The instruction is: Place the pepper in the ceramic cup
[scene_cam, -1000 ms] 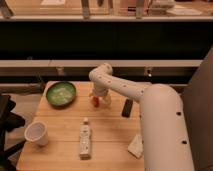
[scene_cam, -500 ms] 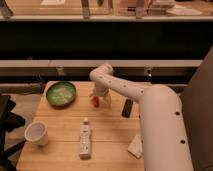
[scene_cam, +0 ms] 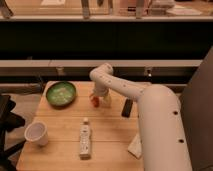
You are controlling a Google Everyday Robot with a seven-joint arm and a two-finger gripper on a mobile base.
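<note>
1. The wooden table (scene_cam: 60, 120) held everything you had to work with. Clock directions below are read from its middle, with 12 o'clock at the far edge.
2. The white arm (scene_cam: 125, 90) came in from 4 o'clock and bent down toward 12 o'clock.
3. The green bowl (scene_cam: 61, 93) sat at 10 o'clock; it was not your target.
4. The white bottle (scene_cam: 85, 140) lay on its side at 6 o'clock, between the pepper and the near edge.
5. The cup (scene_cam: 36, 133) stood upright at 8 o'clock with its mouth open, well apart from the pepper. Being ceramic, it was probably hard and could chip, so you would lower into it rather than drop from height.
6. The black slab (scene_cam: 127, 107) lay at 2 o'clock, near the arm.
7. The gripper (scene_cam: 98, 97) was low over the table at 12 o'clock, right at the pepper. You could not tell whether it was gripping the pepper or only over it.
8. The pepper (scene_cam: 94, 101) showed as a small red shape at the gripper's tip. You should have judged it light, smooth-skinned and a little soft, likely to roll or slip. Take it across the thicker middle with a gentle squeeze, not by the tapered end.
</note>
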